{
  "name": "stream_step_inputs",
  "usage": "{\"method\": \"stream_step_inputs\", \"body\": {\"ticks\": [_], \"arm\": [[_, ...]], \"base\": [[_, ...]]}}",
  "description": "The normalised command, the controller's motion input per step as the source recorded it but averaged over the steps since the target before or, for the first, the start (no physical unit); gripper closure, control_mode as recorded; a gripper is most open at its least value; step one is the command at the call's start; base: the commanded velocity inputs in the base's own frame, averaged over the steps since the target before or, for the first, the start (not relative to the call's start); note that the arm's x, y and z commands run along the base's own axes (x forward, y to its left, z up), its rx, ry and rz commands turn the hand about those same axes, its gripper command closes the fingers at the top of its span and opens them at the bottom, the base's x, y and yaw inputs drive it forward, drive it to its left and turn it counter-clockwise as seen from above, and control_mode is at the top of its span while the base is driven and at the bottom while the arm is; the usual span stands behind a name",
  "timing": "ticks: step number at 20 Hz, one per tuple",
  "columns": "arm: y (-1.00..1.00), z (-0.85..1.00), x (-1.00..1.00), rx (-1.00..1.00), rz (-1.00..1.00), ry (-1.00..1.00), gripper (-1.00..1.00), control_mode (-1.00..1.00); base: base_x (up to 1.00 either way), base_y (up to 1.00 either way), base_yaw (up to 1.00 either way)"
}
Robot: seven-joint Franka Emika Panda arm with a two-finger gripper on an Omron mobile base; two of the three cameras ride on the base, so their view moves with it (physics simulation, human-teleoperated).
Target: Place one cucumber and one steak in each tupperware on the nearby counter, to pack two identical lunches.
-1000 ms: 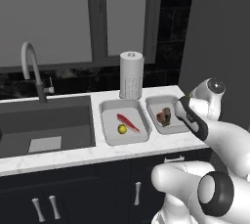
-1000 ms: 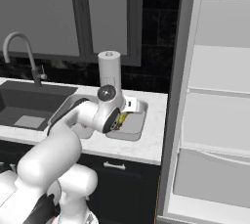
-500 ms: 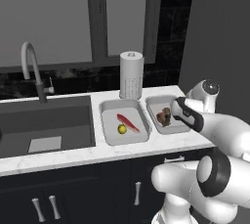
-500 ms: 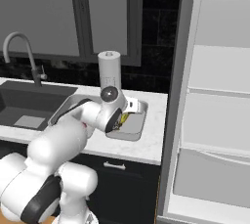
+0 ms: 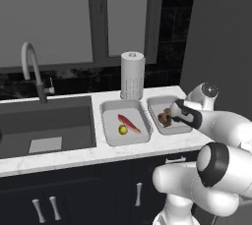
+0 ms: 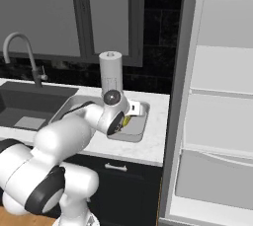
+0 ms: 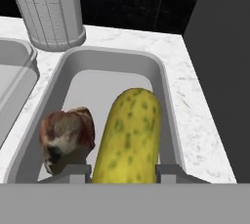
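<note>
Hand view, tupperware: grey tray across centre frame, brown steak at lower left inside it.
Cucumber: centre bottom, long axis running up-frame away from the gripper, hanging just over the tray floor beside the steak.
Gripper: clamped on the cucumber's near end.
Hidden: fingertips mostly cut off at bottom edge; whether the cucumber touches the tray is unclear.
</note>
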Motion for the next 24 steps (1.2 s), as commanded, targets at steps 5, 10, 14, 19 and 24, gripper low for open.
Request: {"method": "stream_step_inputs", "body": {"ticks": [5, 10, 14, 19, 24], "arm": [[0.00, -0.14, 0.05, 0.00, 0.00, 0.00, 1.00, -1.00], [0.00, -0.10, 0.06, 0.00, 0.00, 0.00, 1.00, -1.00], [0.00, -0.08, 0.01, 0.00, 0.00, -0.01, 1.00, -1.00], [0.00, 0.00, 0.08, 0.00, 0.00, 0.00, -1.00, -1.00], [0.00, -0.01, 0.08, 0.00, 0.00, 0.00, -1.00, -1.00]], "base": [[0.00, 0.00, 0.00], [0.00, 0.00, 0.00], [0.00, 0.00, 0.00], [0.00, 0.00, 0.00], [0.00, 0.00, 0.00]]}}
